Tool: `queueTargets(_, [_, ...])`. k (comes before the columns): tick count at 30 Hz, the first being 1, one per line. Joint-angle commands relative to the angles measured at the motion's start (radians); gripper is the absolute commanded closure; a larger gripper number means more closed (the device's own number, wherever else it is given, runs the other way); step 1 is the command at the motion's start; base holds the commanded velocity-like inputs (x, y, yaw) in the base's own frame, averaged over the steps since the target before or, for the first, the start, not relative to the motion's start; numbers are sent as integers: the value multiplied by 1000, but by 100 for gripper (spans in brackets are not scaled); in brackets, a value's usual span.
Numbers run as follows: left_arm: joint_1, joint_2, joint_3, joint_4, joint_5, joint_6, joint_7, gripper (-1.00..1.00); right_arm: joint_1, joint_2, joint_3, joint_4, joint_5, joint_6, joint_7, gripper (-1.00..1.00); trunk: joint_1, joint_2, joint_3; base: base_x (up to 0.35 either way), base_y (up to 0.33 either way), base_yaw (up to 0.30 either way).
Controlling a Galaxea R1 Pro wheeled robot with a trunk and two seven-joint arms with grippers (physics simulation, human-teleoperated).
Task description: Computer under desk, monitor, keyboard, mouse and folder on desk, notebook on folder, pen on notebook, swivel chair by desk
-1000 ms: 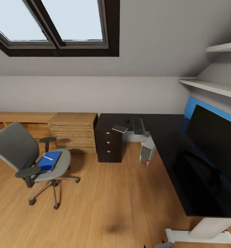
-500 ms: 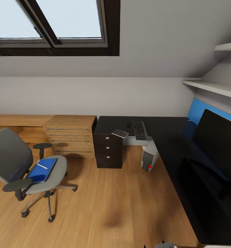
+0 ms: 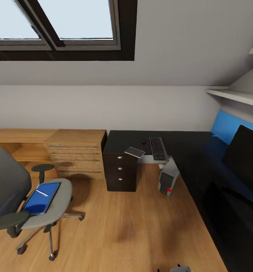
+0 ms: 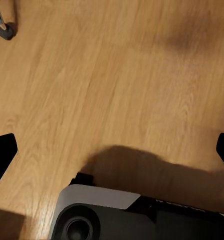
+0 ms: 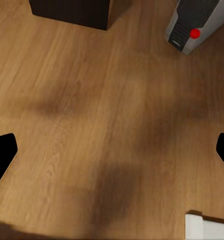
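Two grippers, left [image 4: 112,150] and right [image 5: 112,152], hang over bare wood floor [image 3: 115,223], fingers spread wide, holding nothing. Folder [image 3: 40,197] lies on the chair [image 3: 13,189] seat, pen [image 3: 42,193] on top, well apart from the desk [image 3: 194,158]. Keyboard [image 3: 158,148] sits on the desk's far wing. Monitor [image 3: 247,158] stands on the desk at right. Computer [image 3: 168,180] stands on the floor beneath the desk edge.

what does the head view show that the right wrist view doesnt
Head view alone: the chair with the folder and pen on its seat, the keyboard and monitor on the desk. Right wrist view alone: the right gripper with its jaws wide apart over bare floor. Both: the computer with its red dot, and the dark drawer unit.
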Motion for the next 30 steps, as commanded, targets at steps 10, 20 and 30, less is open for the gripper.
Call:
queueTargets(10, [-1, 0, 8, 0, -7, -2, -2, -100, -1, 1, 8, 2, 2, -2, -10, -100, 1, -2, 1, 297, 134, -101])
queueTargets(20, [-1, 0, 9, 0, -7, -3, -2, -100, -1, 0, 7, 2, 2, -1, -10, -100, 1, -2, 1, 306, -80, -1])
queueTargets(30, [-1, 0, 9, 0, -7, -3, -2, -100, -2, 2, 3, -80, 1, 13, -33, -100, 1, -2, 1, 311, -108, 0])
